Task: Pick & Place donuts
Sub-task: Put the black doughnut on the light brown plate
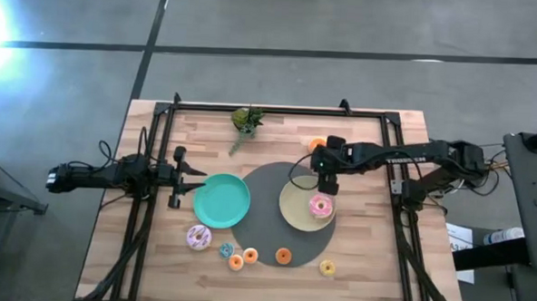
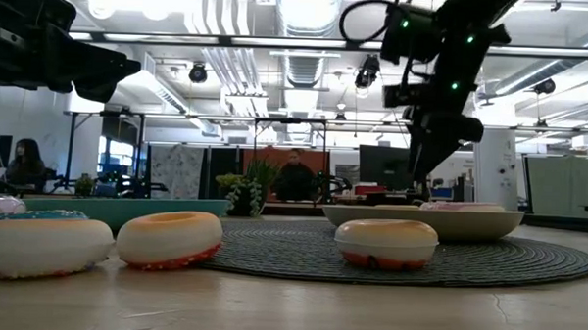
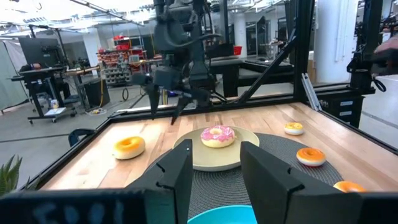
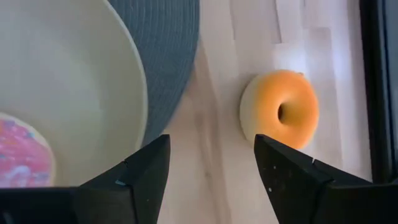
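Note:
A pink-iced donut lies flat on the pale-yellow plate, which sits on a round grey mat. My right gripper hangs open above the plate's far rim, pointing steeply down, with nothing between its fingers. Past the mat, an orange donut lies on the wood near the table's far edge. A lilac donut and several tinier ones lie along the near side. My left gripper waits open and level at the table's left, beside the teal plate.
A little green plant stands at the far edge. A dark frame rail runs around the table. In the low view, people sit in the room beyond. Bare wood lies at the table's near right corner.

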